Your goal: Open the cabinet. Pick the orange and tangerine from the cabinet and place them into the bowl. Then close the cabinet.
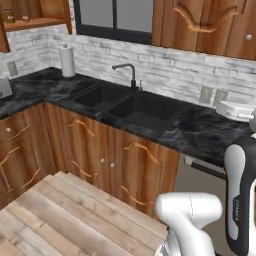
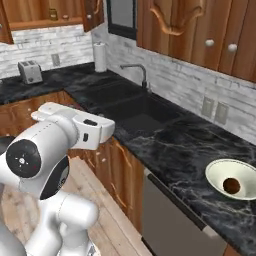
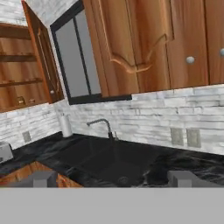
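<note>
The cabinet [image 3: 24,65] stands open at the far left above the counter, its door [image 3: 43,61] swung out edge-on. It also shows in the left base view as the cabinet [image 1: 30,15] and in the right base view as the cabinet [image 2: 50,12]. Small things [image 3: 19,100] sit on its lower shelf, too small to name. The cream bowl [image 2: 242,170] rests on the counter at the right with one round brownish-orange fruit [image 2: 231,186] in it; whether that is the orange or the tangerine I cannot tell. My gripper [image 3: 113,178] is open and empty, looking over the sink, far from both.
A black double sink [image 1: 125,102] with a dark faucet [image 1: 131,72] is set in the black marble counter [image 2: 175,145]. A paper-towel roll [image 1: 67,61] stands at the back and a toaster [image 2: 30,71] in the left corner. Shut wall cabinets [image 3: 166,39] hang above.
</note>
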{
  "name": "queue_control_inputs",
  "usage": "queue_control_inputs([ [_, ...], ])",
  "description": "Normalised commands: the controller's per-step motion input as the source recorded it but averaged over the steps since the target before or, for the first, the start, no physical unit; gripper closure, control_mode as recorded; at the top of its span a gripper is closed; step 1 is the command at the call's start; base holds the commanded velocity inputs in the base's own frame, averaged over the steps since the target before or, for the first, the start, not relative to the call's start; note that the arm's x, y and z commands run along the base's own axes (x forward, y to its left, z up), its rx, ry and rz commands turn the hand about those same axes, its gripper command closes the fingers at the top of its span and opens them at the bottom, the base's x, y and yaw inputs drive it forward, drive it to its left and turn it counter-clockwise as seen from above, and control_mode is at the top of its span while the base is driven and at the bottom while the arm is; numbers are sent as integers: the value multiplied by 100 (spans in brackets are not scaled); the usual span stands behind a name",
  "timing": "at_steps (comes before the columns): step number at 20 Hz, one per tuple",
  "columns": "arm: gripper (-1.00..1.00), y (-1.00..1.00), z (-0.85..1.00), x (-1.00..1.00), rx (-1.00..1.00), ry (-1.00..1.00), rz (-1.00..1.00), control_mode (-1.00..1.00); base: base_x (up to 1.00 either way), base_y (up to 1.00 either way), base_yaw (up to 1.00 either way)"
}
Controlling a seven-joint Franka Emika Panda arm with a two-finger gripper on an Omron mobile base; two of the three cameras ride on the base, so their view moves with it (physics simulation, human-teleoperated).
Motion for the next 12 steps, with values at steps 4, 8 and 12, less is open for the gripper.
queue_control_inputs([
  [4,-100,0,0,0,0,0,0,100,2,0,90],
  [8,-100,0,0,0,0,0,0,100,20,0,87],
  [12,-100,0,0,0,0,0,0,100,57,1,63],
])
